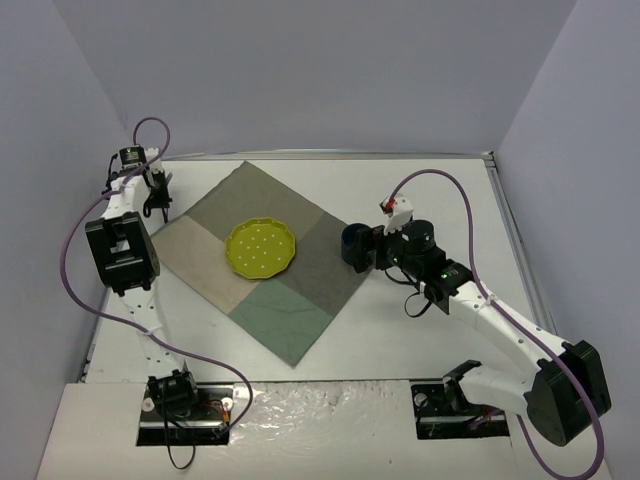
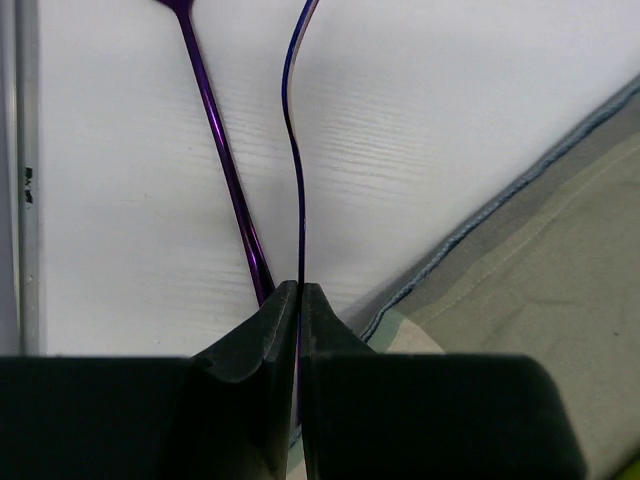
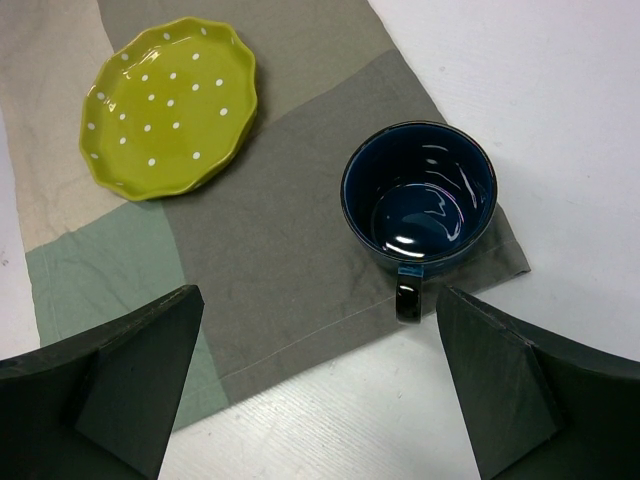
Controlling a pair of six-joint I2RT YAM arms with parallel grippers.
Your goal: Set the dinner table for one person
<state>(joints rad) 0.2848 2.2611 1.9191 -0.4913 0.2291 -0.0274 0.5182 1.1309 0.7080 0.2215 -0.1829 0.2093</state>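
Note:
A yellow-green dotted plate (image 1: 260, 247) lies in the middle of a patchwork cloth (image 1: 300, 320) on the white dinner table (image 1: 450, 190). A dark blue mug (image 1: 354, 247) stands upright on the cloth's right corner. In the right wrist view the mug (image 3: 420, 195) is empty, its handle toward my right gripper (image 3: 320, 380), which is open and empty just short of it. My left gripper (image 2: 300, 290) is shut on a thin purple piece of cutlery (image 2: 296, 180), seen edge-on above the table. A second purple piece of cutlery (image 2: 225, 170) lies on the table beside it.
The left gripper (image 1: 152, 200) is at the table's far left, near the metal rim (image 2: 22, 200) and the cloth's left edge (image 2: 520, 180). The plate (image 3: 170, 105) lies left of the mug. Grey walls enclose the table on three sides.

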